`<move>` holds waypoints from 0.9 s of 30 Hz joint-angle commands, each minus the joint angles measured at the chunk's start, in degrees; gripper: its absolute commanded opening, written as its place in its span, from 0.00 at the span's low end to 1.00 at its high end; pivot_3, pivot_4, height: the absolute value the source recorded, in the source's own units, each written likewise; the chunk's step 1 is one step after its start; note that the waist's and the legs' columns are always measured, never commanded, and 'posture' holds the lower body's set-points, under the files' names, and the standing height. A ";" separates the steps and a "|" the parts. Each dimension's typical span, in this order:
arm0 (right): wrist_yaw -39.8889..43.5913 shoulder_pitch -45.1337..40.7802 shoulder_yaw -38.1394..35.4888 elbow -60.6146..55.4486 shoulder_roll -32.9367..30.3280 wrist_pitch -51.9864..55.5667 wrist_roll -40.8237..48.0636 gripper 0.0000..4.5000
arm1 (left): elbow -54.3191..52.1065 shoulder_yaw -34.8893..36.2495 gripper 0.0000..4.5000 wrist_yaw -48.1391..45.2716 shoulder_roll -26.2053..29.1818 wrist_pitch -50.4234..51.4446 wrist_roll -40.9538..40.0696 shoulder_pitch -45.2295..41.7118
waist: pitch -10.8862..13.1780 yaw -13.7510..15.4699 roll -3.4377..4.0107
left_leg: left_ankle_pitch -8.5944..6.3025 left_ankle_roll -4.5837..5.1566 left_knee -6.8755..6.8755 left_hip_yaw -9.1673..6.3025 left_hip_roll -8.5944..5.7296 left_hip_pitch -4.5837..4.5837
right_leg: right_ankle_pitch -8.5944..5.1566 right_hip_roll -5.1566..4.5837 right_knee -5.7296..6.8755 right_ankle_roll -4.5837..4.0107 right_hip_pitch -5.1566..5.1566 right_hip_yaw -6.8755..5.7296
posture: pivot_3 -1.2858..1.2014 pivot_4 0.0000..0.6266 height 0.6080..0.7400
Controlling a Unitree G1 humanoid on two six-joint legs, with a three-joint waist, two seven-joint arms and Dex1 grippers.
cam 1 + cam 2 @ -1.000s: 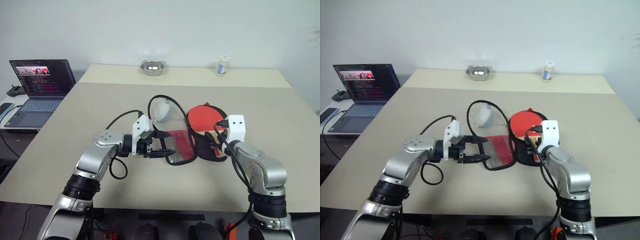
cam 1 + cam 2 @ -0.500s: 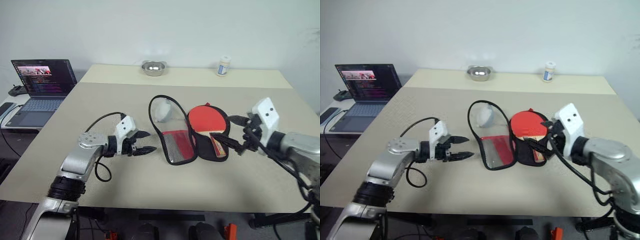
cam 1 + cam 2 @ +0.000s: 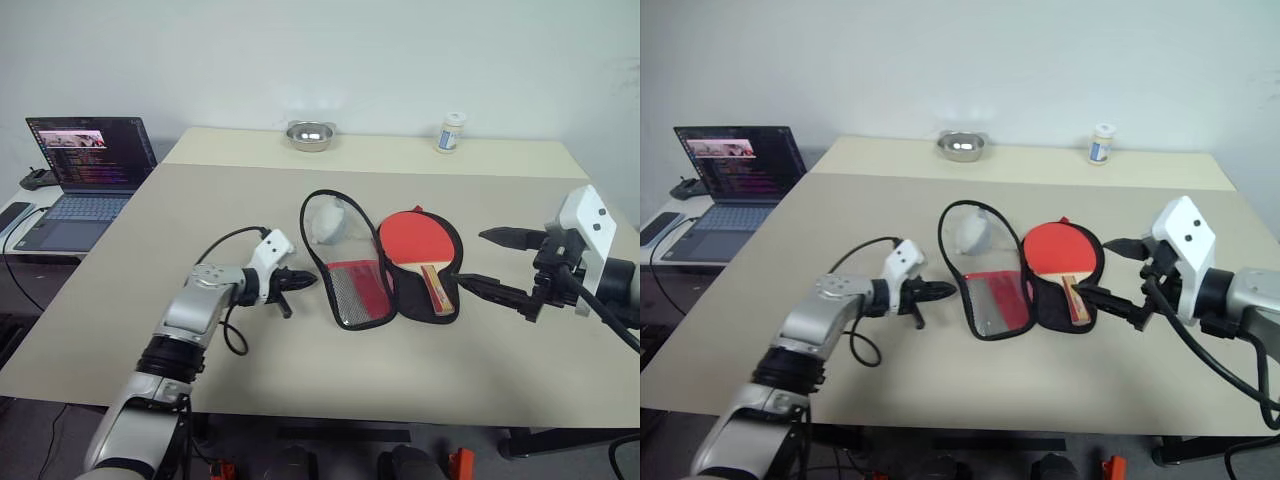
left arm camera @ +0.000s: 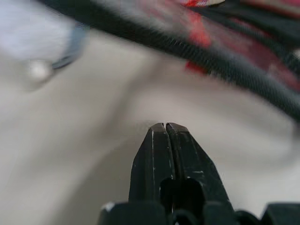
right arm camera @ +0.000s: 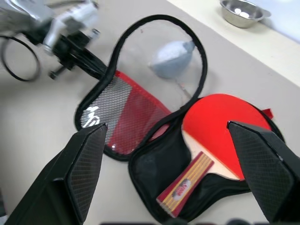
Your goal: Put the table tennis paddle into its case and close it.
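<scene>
The case [image 3: 345, 262] lies unzipped and spread flat at mid-table. Its left flap is clear above and red with black mesh below. The table tennis paddle [image 3: 417, 239] rests in the black right half, red blade away from me, striped handle [image 3: 434, 289] toward me. My left gripper [image 3: 311, 281] is shut on nothing, its tips just short of the flap's zipper rim [image 4: 225, 70]. My right gripper [image 3: 472, 258] hovers open to the right of the case, off the paddle, fingers [image 5: 86, 161] spread wide.
A pale grey lump [image 3: 322, 228] shows through the clear part of the flap. A steel bowl [image 3: 308, 134] and a small white bottle [image 3: 452, 131] stand at the far edge of the table [image 3: 560, 330]. An open laptop [image 3: 85, 170] sits on a side desk to the left.
My left gripper left the mesh flap, swung out left, came back toward its rim and snapped shut. My right gripper drew away from the paddle handle, up and to the right, staying open.
</scene>
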 commanded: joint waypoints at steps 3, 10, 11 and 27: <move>-1.88 1.19 -3.75 -0.77 -1.86 0.19 2.04 1.00 | 3.15 0.13 0.00 2.04 -12.09 0.20 -3.39 -8.99 | 0.00 0.43 -0.04 | 0.00 0.02 0.05 0.01 -0.04 -0.07 | 0.05 -0.01 -0.08 0.09 0.00 0.02 | 0.52 0.24 1.00; -6.05 4.21 -5.91 -1.26 -1.90 0.54 2.04 1.00 | 14.59 -1.25 0.00 4.75 -24.39 -6.76 -1.02 -16.34 | 0.00 0.37 -0.04 | 0.00 0.03 0.02 -0.01 -0.03 -0.09 | 0.05 0.07 -0.10 0.10 -0.04 0.06 | 0.52 0.24 1.00; -6.73 4.43 -5.98 -0.98 -1.96 0.15 1.40 1.00 | 16.24 -1.47 0.00 5.12 -25.02 -8.01 -0.36 -16.89 | 0.00 0.26 -0.04 | 0.00 0.03 0.01 -0.01 -0.01 -0.08 | 0.05 0.10 -0.09 0.10 -0.05 0.06 | 0.52 0.24 1.00; -12.56 -4.03 14.06 28.72 8.69 -12.86 -15.09 1.00 | -3.53 2.51 0.00 -10.73 -6.56 -3.46 -7.75 -4.57 | -0.02 -0.92 0.00 | 0.06 0.01 0.03 0.07 0.06 0.09 | 0.13 0.18 0.04 -0.03 -0.04 0.20 | 0.52 0.24 1.00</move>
